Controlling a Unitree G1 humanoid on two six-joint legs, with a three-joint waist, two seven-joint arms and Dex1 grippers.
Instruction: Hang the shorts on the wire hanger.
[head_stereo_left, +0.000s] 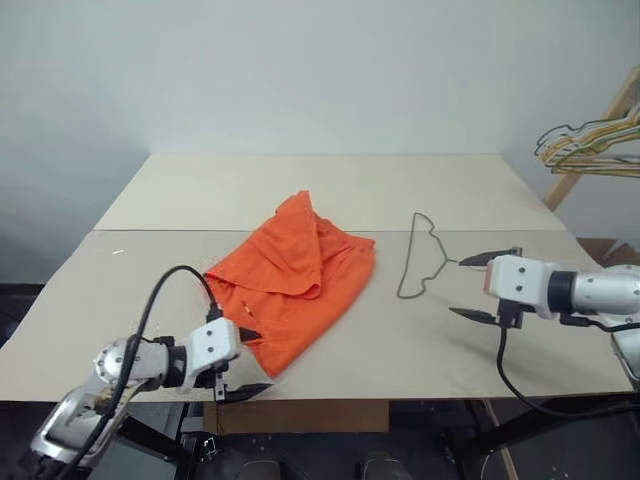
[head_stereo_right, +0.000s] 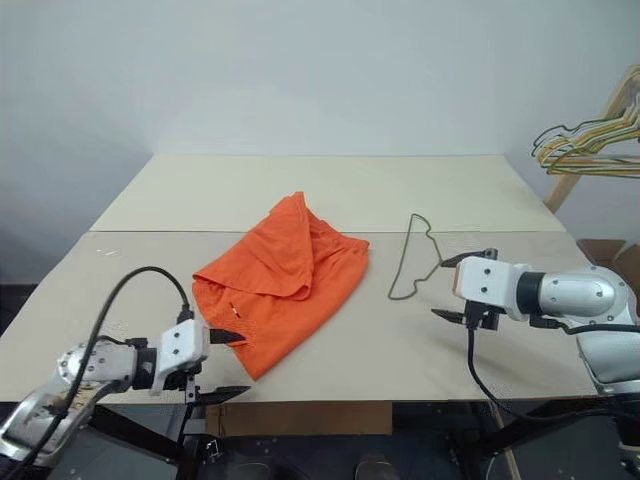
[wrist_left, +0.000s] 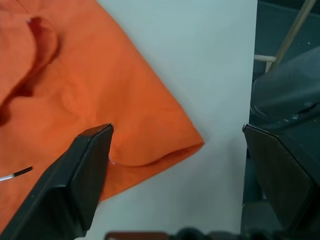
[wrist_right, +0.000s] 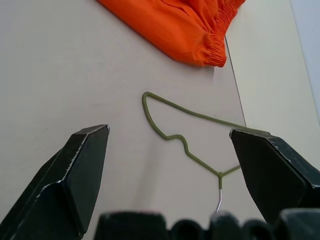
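Shorts (head_stereo_left: 295, 280) lie crumpled near the middle of the table (head_stereo_left: 200, 195), one flap folded over, gathered waistband toward the hanger side. Wire hanger (head_stereo_left: 420, 258) lies flat just beside them on my right, apart from the fabric, hook pointing toward the right arm. Left gripper (head_stereo_left: 247, 362) hangs at the near corner of the shorts with its fingers spread wide and nothing between them; in the left wrist view one finger (wrist_left: 80, 175) sits over the orange hem while the other stands off past the table edge. Right gripper (head_stereo_left: 478, 286) is likewise wide open and empty, aimed at the hanger's hook end, the neck and hook framed between its fingers in the right wrist view. I read this as the approach before both picks. To do it well, I want the left to bite a single layer of hem at that corner rather than a doubled fold, so the leg opening stays free to thread. On the right, the wire is thin and flat on the board, so I would close low across the neck where the twist gives some bulk, not on a bare shoulder run. Risk: pads skating over the wire, or the hanger sliding away. The bunch of spare hangers (head_stereo_left: 590, 140) on the rack at far right stays out of it.
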